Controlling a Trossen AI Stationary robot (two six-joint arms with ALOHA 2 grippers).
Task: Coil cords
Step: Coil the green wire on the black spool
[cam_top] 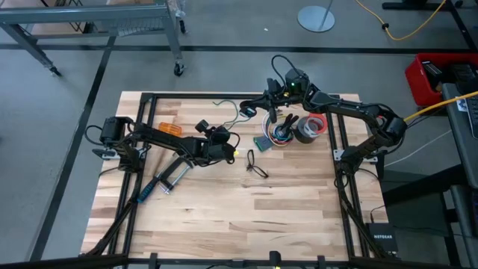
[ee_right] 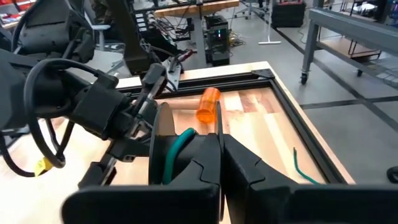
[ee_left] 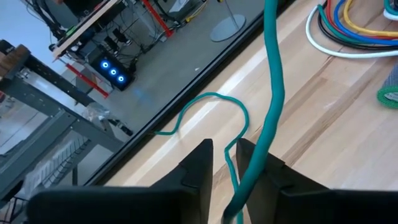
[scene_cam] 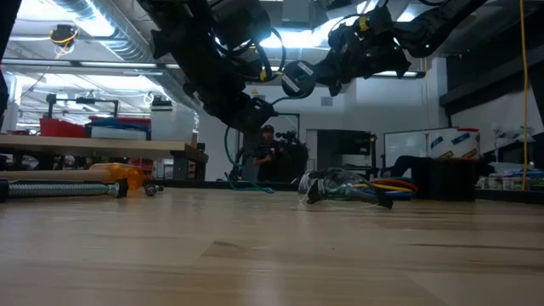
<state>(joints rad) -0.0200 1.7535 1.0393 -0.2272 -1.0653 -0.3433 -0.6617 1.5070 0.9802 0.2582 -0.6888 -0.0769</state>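
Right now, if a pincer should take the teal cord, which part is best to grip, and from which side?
Probably the loose curved stretch of the teal cord that lies flat on the table, beyond the left pincer. Come straight down with the fingers across it, since bare wood lies on both sides. The cord also runs through the right pincer.

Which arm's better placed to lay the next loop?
Probably left: the left gripper is nearest the teal cord's loose tail by the table's far edge; the right gripper can anchor the cord.
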